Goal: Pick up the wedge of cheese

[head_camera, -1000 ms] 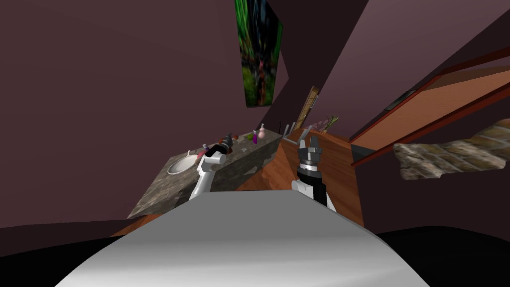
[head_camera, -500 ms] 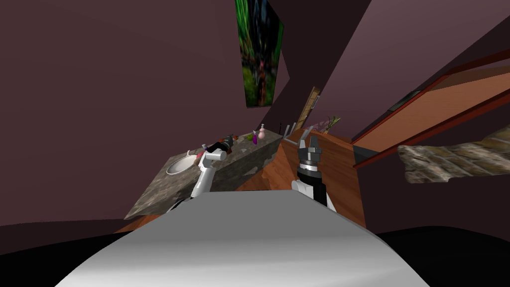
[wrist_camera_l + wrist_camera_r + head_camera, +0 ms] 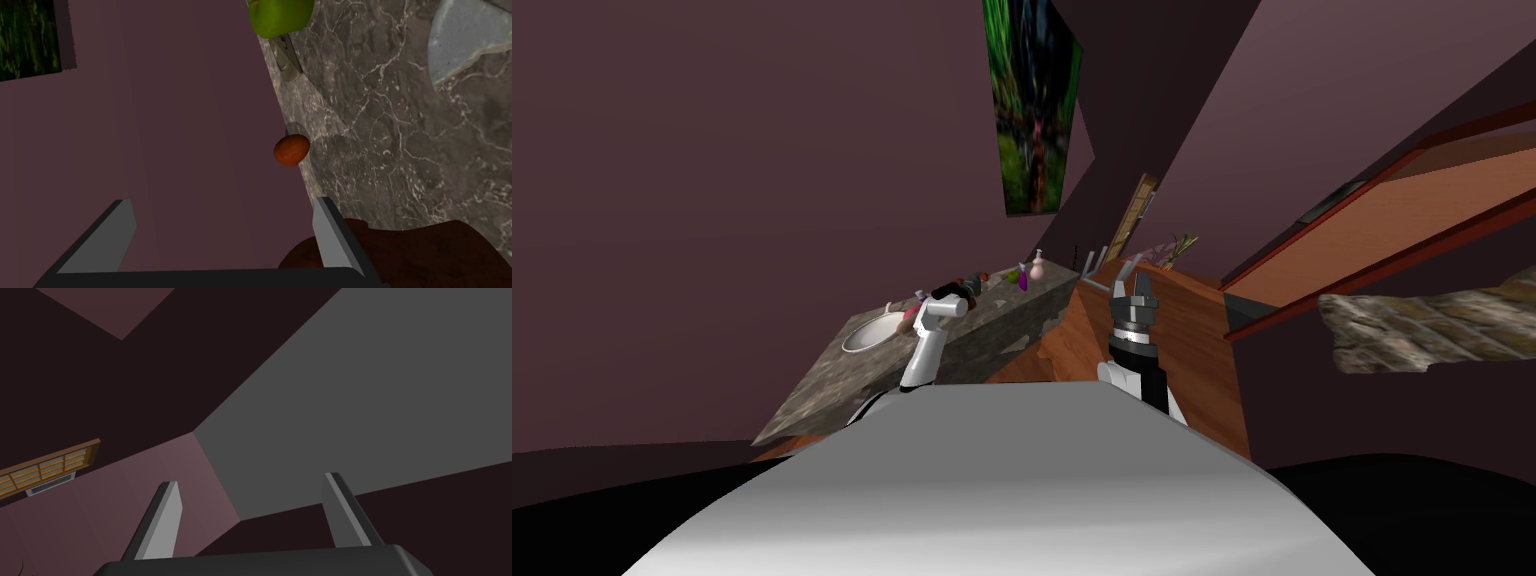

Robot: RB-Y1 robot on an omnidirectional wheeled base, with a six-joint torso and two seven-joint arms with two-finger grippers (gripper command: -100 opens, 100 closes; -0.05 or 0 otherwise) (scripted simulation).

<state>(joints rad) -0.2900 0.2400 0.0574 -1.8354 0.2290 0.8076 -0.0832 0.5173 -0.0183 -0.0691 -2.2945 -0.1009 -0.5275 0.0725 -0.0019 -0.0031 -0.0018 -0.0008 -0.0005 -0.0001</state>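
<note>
1. While standing close to the grey marbled table (image 3: pixel 400 125), hold the left hand (image 3: pixel 222 201) out over its back edge, at the seam of stone and purple wall (image 3: pixel 175 125).
2. Have that hand's two fingers (image 3: pixel 332 235) spread wide, gripping nothing, one before the wall, the other over the table.
3. See the wedge of cheese (image 3: pixel 460 40), a pale grey shape, lying on the table well beyond the fingertips, away from the wall, clear of both fingers; probably the cheese, going by shape alone.
4. Find an orange-brown egg-shaped thing (image 3: pixel 291 150) at the foot of the wall, ahead of the table-side finger and apart from it.
5. Note a green thing (image 3: pixel 280 17) farther along the wall, with a grey-olive sliver (image 3: pixel 286 60) just beside it on the nearer side.
6. Note a dark red-brown mass (image 3: pixel 410 250) on the table close beside the table-side finger, partly hidden by it.
7. From the head, make out a pale sink bowl (image 3: pixel 872 332) set in the table behind the left hand and a pink bottle (image 3: pixel 1037 265) near the far end.
8. Hold the right hand (image 3: pixel 1132 282) raised, well apart from the table, fingers wide, empty.
</note>
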